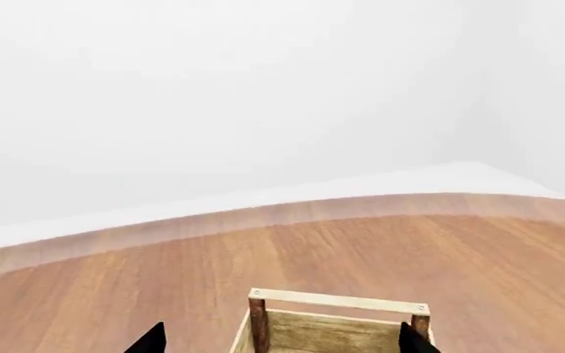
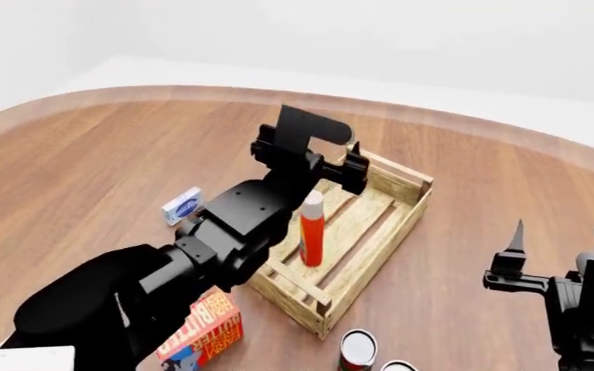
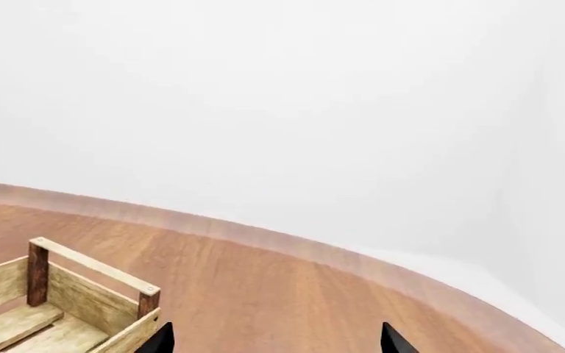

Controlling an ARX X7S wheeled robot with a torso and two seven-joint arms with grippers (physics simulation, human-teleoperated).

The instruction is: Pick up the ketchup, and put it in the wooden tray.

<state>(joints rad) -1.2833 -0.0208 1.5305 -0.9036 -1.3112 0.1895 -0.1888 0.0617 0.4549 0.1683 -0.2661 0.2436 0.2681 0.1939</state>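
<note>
On the table [image 2: 90, 154], at the far left of the head view, a small blue-and-white box [image 2: 182, 206] lies just beside the left arm. Nearer the robot, a red-orange butter box [image 2: 204, 332] lies partly hidden under that arm. The arm reaches across to the tray [image 2: 401, 205], and the left gripper [image 2: 323, 158] hangs over the tray's far half with its fingers spread wide and nothing between them. The ketchup [image 2: 312, 229] stands upright on the slats in the tray's near-left part, just beside the forearm, which hides part of the tray's left side. Two small cans [image 2: 358, 349] stand by the tray's near corner. Well apart to the right, the right gripper [image 2: 557, 243] hovers over bare wood, fingers spread and empty.
</note>
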